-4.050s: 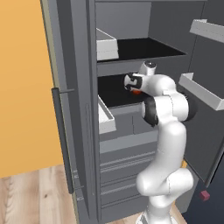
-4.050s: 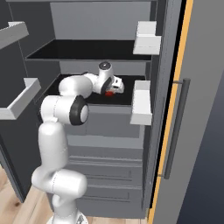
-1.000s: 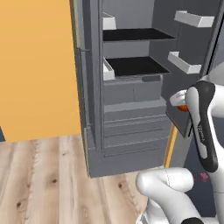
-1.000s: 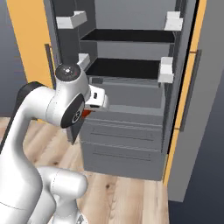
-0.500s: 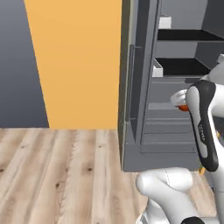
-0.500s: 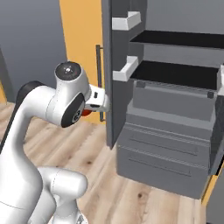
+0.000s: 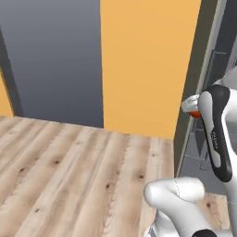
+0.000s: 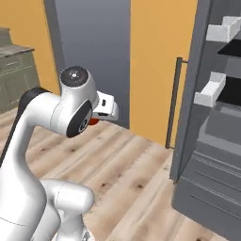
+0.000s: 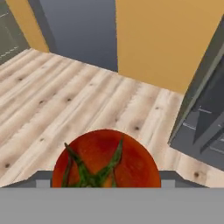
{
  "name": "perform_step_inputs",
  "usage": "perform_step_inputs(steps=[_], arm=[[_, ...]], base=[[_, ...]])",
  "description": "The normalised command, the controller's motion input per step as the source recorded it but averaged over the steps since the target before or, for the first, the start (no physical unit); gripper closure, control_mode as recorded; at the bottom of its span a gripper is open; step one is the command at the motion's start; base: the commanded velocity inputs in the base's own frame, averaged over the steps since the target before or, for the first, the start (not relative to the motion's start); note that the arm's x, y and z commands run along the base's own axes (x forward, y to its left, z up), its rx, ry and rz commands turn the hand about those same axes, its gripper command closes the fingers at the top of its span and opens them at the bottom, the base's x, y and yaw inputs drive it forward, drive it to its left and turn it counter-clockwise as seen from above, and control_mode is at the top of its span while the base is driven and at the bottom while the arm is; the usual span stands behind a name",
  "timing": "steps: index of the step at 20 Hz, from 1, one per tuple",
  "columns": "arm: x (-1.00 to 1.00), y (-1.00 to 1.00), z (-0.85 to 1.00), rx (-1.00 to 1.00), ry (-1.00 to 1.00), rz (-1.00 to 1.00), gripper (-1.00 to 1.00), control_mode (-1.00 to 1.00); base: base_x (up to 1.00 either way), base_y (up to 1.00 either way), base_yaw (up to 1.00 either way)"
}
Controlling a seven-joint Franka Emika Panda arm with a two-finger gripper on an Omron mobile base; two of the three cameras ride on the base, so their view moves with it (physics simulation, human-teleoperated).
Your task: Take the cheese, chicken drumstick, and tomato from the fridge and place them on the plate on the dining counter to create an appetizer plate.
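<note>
A red tomato point(image 9: 105, 159) with a green stem fills the bottom of the hand view, and my gripper point(image 9: 105, 180) is shut on it. From the base cameras a sliver of the tomato point(image 7: 196, 114) point(image 8: 94, 121) shows under the hand, with the gripper point(image 7: 190, 106) point(image 8: 106, 111) drawn in close to the arm, above the floor. The dark grey fridge point(image 8: 207, 141) stands open at the right, its door with the bar handle point(image 8: 173, 104) facing me; its edge point(image 7: 196, 83) point(image 9: 203, 109) also shows. The cheese, chicken drumstick, plate and dining counter are out of view.
Pale wooden floor point(image 7: 69, 171) spreads ahead. Behind it rise an orange wall point(image 7: 143, 60) and a dark grey panel point(image 7: 51, 55). An olive cabinet point(image 8: 13, 70) stands at the far left. White door bins point(image 8: 209, 92) jut from the fridge.
The whole scene has slid to the right as the base turns away from the fridge, bringing wall and floor into view. The tomato stays in the shut gripper.
</note>
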Motion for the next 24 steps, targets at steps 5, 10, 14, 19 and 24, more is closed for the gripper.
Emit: perform_step_inputs(steps=[5,10,14,19,24], arm=[[0.00,0.00,0.00,0.00,0.00,0.00,1.00,1.00],[0.00,0.00,0.00,0.00,0.00,0.00,1.00,1.00],[0.00,0.00,0.00,0.00,0.00,0.00,1.00,1.00],[0.00,0.00,0.00,0.00,0.00,0.00,1.00,1.00],[0.00,0.00,0.00,0.00,0.00,0.00,1.00,1.00]], base=[[0.82,0.64,0.43],[1.00,0.67,0.34],[1.00,0.59,0.26],[1.00,0.57,0.24],[1.00,0.51,0.23]])
